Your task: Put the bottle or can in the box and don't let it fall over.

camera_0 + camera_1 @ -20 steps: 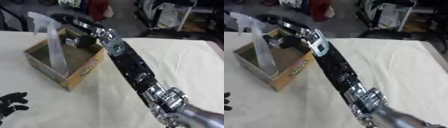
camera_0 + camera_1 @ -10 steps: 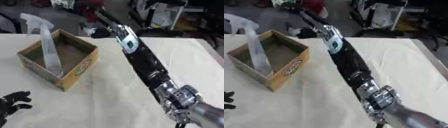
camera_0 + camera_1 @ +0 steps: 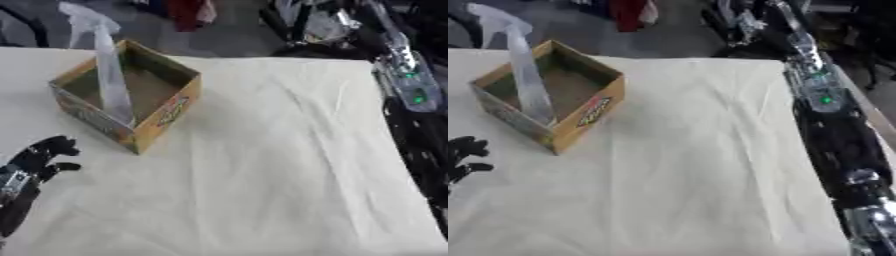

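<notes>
A clear spray bottle [image 3: 112,92] stands upright in the open cardboard box [image 3: 171,98] at the table's far left, leaning against the box's near-left wall, with its trigger head above the rim. Nothing touches it. My right arm [image 3: 824,100] runs up the right edge of the table, well away from the box. Its hand [image 3: 748,23] is a blurred shape past the table's far edge. My left hand [image 3: 42,156] hovers open at the lower left, fingers up, a little in front of the box and holding nothing.
A wrinkled cream cloth [image 3: 280,160] covers the table. Dark equipment and a red object [image 3: 188,12] stand on the floor beyond the far edge.
My right arm has let go of the bottle and swung away from the box to the right edge of the table. The bottle stays standing in the box. The camera has shifted.
</notes>
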Robot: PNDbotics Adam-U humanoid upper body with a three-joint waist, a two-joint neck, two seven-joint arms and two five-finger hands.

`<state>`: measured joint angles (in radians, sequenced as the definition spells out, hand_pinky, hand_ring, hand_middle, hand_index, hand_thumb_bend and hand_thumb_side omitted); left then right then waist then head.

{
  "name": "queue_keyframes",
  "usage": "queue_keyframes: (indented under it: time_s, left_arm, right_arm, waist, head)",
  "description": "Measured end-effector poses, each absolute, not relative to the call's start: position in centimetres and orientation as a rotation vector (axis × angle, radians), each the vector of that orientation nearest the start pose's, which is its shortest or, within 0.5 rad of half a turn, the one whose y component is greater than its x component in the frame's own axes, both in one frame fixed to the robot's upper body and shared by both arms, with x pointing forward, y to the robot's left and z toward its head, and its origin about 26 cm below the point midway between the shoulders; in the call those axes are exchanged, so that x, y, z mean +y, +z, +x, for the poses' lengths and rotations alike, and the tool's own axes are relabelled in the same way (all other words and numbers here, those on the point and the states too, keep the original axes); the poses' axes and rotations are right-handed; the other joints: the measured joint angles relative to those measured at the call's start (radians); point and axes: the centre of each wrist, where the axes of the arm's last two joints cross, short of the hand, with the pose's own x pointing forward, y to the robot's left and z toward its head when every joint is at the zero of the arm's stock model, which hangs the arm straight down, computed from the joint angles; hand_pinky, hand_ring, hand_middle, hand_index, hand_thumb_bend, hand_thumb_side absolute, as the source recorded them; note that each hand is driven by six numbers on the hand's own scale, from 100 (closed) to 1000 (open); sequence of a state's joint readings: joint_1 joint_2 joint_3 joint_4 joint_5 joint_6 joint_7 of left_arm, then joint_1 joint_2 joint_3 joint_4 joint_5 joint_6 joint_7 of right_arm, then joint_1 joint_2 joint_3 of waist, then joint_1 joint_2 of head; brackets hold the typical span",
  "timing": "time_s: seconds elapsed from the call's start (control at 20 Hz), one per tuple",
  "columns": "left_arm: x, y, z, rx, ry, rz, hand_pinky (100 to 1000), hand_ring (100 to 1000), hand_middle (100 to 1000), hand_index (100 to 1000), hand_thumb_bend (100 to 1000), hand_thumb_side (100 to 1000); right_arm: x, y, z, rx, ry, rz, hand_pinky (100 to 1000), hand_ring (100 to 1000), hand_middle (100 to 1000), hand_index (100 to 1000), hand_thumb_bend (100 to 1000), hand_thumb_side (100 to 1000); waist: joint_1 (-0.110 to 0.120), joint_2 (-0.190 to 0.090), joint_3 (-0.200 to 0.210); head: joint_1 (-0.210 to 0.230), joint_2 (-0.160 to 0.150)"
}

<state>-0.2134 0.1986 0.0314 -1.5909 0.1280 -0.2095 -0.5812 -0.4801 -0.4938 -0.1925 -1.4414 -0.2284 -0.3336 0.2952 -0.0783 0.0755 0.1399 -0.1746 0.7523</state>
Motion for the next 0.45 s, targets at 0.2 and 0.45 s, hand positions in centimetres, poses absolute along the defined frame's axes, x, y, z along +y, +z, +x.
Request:
queue_keyframes:
  time_s: [0.2, 0.45]
  left_arm:
    - [28.6, 6.5, 32.1, -1.930, -0.644, -0.317, 759, 955, 695, 891, 100, 803]
    - [29.1, 6.8, 31.5, -1.956, -0.629, -0.289, 753, 959, 701, 892, 100, 803]
  right_arm:
    - [-38.4, 15.3, 34.1, -2.220, 0.290, -0.083, 798, 867, 840, 805, 100, 526]
    - [-37.9, 12.5, 30.8, -2.180, 0.183, -0.073, 782, 857, 834, 833, 100, 525]
  waist:
    - [0.014, 0.000, -0.030]
    - [0.026, 0.001, -0.063]
  head:
    - [0.075, 0.011]
    - [0.142, 0.012]
